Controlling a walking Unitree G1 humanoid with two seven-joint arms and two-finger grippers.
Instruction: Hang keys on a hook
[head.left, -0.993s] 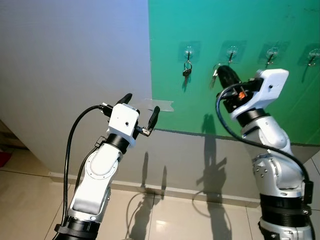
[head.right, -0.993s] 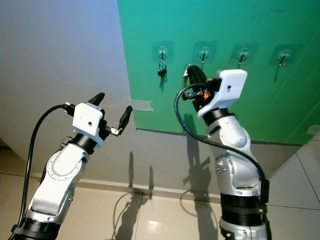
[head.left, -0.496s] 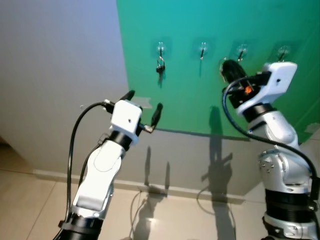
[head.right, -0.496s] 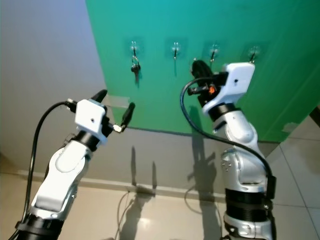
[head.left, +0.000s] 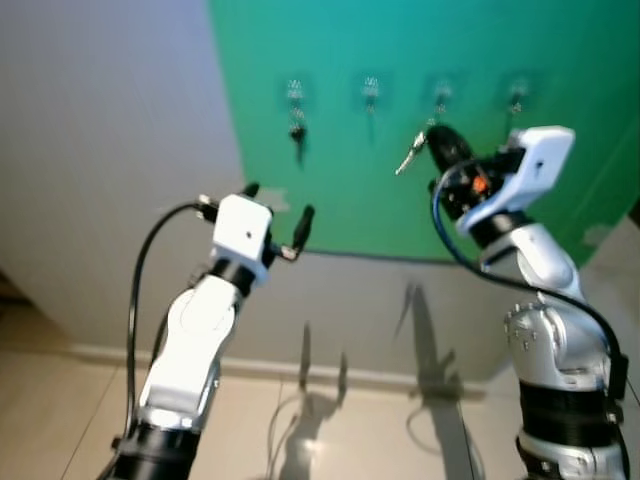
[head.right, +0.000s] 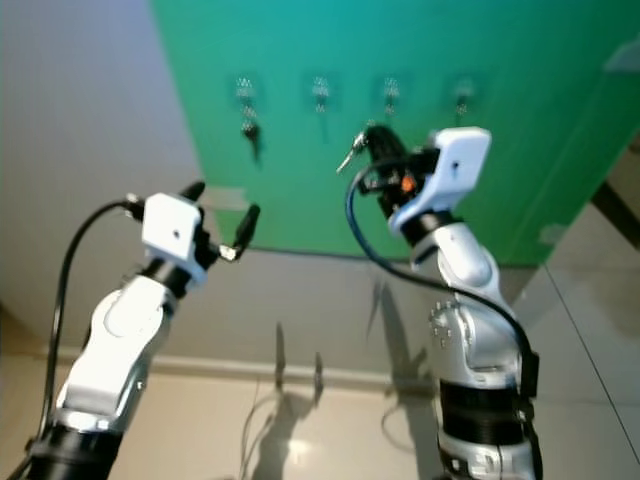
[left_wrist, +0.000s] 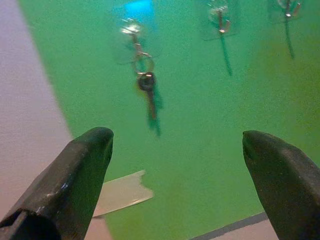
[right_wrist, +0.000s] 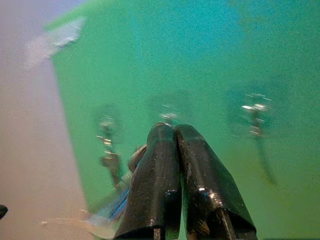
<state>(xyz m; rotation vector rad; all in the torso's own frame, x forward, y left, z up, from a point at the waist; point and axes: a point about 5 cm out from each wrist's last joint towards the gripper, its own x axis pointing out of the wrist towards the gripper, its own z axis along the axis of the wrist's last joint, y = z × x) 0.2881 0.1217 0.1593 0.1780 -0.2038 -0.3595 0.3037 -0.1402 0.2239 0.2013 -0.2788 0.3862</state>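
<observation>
We are in the carry-and-approach step: the key is in hand but not yet on a hook.

Right gripper (head.left: 432, 145) is raised in front of the green wall panel (head.left: 560, 120), its two fingers pinched together. A silvery key (head.left: 408, 160) sticks out from them to the robot's left, tip angled downward. In the right wrist view the fingers (right_wrist: 165, 185) are pressed flat against each other, with a blurred bit of the key at their side; we cannot make out a ring or loop there.

Four clear adhesive hooks sit in a row high on the panel. The leftmost hook (head.left: 294, 92) already carries a hung key (head.left: 297, 133). The second hook (head.left: 370, 90), third hook (head.left: 440, 92) and fourth hook (head.left: 516, 90) look bare, though the head views are blurred. The held key is below the row, roughly between the second and third hooks, and apart from both.

Left gripper (head.left: 277, 215) is held up beside the panel's left edge, fingers spread wide and empty. Its wrist view looks between its fingers (left_wrist: 75, 170) at the hung key (left_wrist: 147, 82) and a strip of tape (left_wrist: 122, 192) at the panel edge.

Judgement on the next move: lift the right gripper toward a free hook, the second or third being nearest, and bring the key's ring over the hook tip before letting go. We cannot tell the ring's orientation, so alignment is the risk; the key could slip off the small prong and drop to the tiled floor (head.left: 380, 430).
</observation>
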